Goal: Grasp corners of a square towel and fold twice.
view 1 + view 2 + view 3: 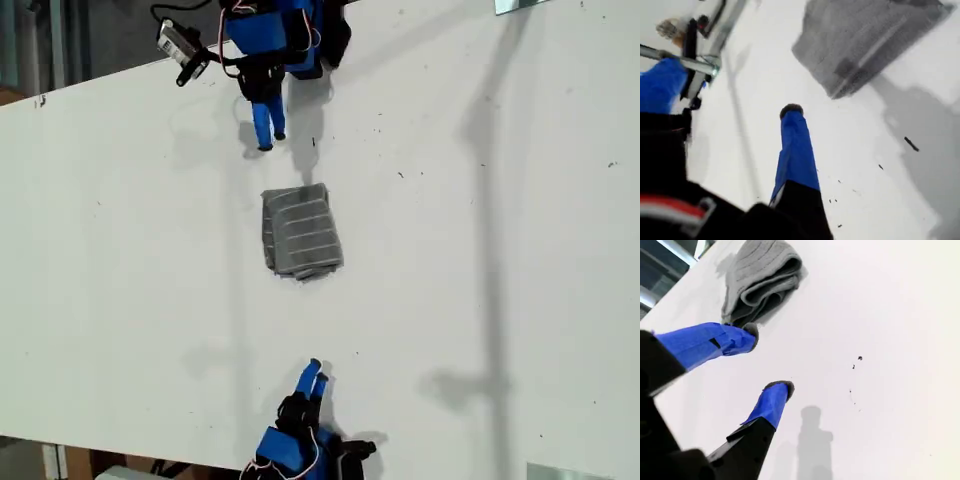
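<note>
The towel (302, 232) lies folded into a small thick grey striped bundle in the middle of the white table (120, 250). Its stacked layers show along the edge facing my second gripper (767, 360), and one corner (836, 91) of the bundle points toward my first gripper (737, 92). My first gripper (270, 140) hangs near the exterior view's top edge, short of the towel (865, 45), its jaws apart and holding nothing. My second gripper (313, 372) sits near the exterior view's bottom edge, open and empty, a gap away from the towel (760, 280).
Small dark specks (859, 358) mark the white table (900, 315) beside my second gripper. A metal bar (680, 59) and cables show past the table edge. Long pole shadows (485, 200) cross the table on the exterior view's right.
</note>
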